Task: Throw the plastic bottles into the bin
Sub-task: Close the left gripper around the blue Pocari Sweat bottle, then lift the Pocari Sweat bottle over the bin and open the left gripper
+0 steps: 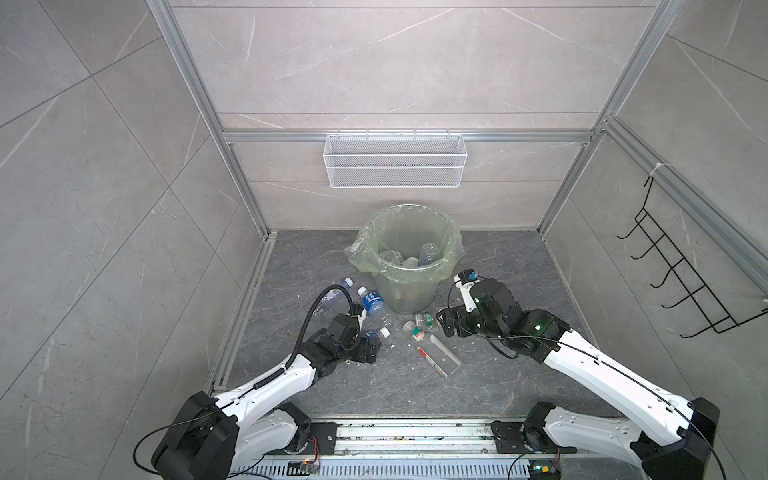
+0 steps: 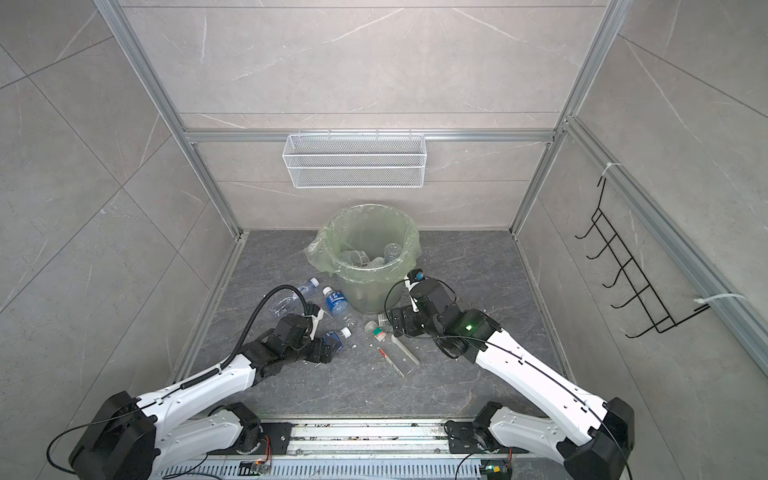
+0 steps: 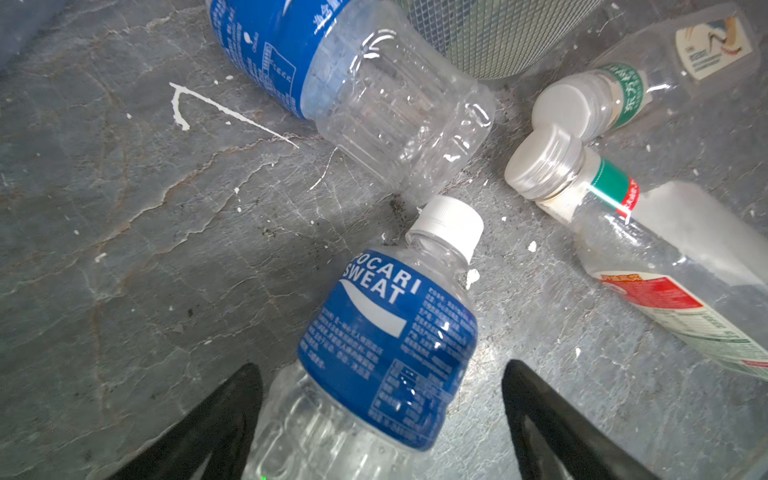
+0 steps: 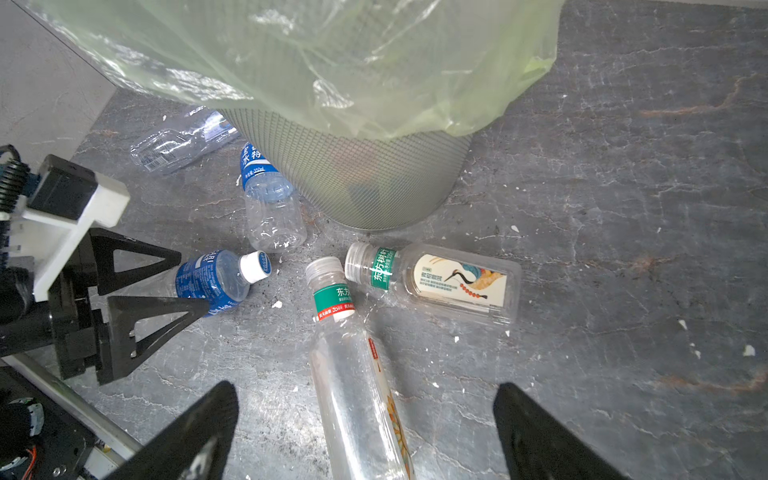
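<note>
Top views, bin: green-lined bin (image 1: 405, 291) stands upright at rear ctr of counter (image 1: 519, 291); several bottles (image 1: 428, 253) lie inside.
Top views, loose bottles: five lie on counter in front of bin. The blue-label bottle (image 1: 372, 302) is just beside bin wall, the clear bottle (image 1: 332, 297) further left.
Top views, arms: left gripper (image 2: 332, 338) and right gripper (image 2: 395, 320) both low over counter, apart from each other.
Left wrist, left gripper (image 3: 381, 365): fingers spread either side of sports-drink bottle (image 3: 386, 332), gap visible on one side, not pinching. Bottle lies flat, white cap pointing away.
Right wrist, right gripper (image 4: 365, 388): spread wide; long bottle (image 4: 357, 424) lies btwn fingers, no contact seen.
Right wrist, squat bottle (image 4: 449, 282): bird label, flat near bin base, cap just beside long bottle's cap.
</note>
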Available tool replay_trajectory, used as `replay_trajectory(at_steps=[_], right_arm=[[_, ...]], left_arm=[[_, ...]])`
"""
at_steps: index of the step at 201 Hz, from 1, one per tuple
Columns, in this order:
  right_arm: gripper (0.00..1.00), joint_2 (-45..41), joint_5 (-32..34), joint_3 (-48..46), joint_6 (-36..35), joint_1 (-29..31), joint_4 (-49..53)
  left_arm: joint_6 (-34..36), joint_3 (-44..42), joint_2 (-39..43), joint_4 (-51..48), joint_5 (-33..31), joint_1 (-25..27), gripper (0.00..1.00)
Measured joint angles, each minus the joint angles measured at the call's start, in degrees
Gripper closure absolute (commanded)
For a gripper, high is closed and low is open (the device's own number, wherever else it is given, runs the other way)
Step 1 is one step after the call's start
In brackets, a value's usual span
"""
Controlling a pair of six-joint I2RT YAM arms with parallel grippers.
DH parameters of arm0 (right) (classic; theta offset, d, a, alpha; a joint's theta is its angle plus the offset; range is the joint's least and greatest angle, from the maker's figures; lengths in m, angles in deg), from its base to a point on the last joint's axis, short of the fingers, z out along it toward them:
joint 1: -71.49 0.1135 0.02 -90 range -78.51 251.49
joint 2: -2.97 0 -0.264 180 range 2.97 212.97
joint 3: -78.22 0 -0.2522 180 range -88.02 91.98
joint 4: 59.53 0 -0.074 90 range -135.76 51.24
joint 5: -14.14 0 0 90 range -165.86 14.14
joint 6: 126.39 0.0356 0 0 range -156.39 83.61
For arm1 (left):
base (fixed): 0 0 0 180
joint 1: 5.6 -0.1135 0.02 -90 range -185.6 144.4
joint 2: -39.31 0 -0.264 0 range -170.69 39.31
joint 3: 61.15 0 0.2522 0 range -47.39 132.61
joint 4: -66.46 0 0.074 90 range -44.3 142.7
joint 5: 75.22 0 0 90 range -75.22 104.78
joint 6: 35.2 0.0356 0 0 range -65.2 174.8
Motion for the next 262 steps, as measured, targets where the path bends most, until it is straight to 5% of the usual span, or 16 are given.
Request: replay_trajectory(at_steps=[143,203,262], right_arm=[[0.03,0.00,0.00,-1.68,0.20,0.00,-1.20],[0.03,0.00,0.02,-1.99,0.22,0.00,-1.31],[0.04,-0.04,0.04,-3.30,0.52,0.00,-1.68]], left_arm=[[-2.60,4.37,-7.98,-9.60,-2.47,5.97,0.13],[-3.76,4.83,-10.49,-11.32,-3.13,7.26,0.21],[-4.35,4.96,-9.57,-11.41,-4.09,8.04,0.44]])
